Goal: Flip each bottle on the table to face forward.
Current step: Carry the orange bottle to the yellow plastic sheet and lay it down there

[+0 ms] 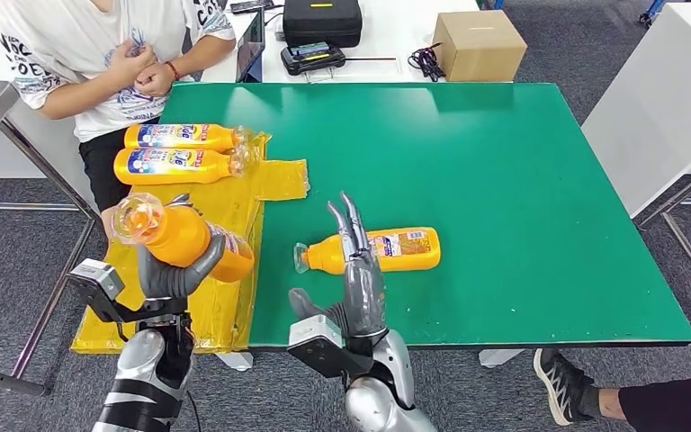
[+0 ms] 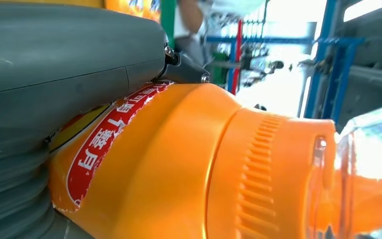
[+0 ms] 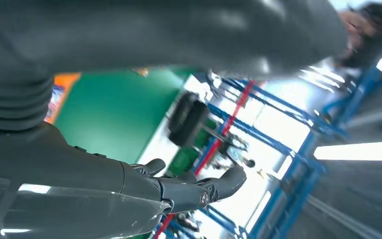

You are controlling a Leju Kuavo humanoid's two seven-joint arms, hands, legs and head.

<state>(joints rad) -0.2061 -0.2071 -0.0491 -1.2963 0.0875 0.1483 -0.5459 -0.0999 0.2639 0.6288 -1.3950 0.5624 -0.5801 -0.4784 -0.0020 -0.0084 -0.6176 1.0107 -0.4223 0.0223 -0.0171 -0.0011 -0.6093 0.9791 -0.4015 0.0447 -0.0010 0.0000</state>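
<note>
An orange bottle (image 1: 180,236) is gripped by the left hand (image 1: 173,274) above the yellow mat (image 1: 234,202). The right hand (image 1: 357,283) is held flat, fingers straight, empty, over another bottle (image 1: 387,250) lying on the green table (image 1: 504,180).

The held bottle (image 2: 179,169), seen close in the left wrist view, carries a red label (image 2: 97,149) with white Chinese characters; one looks like 月, the others sit sideways and are hard to make out. In the head view the person's white shirt (image 1: 63,40) at about 11 o'clock bears dark block letters, perhaps "COE", partly folded away. The two bottles (image 1: 180,153) at 10 o'clock and the bottle on the green table (image 1: 396,250) have labels with print too small to read.
</note>
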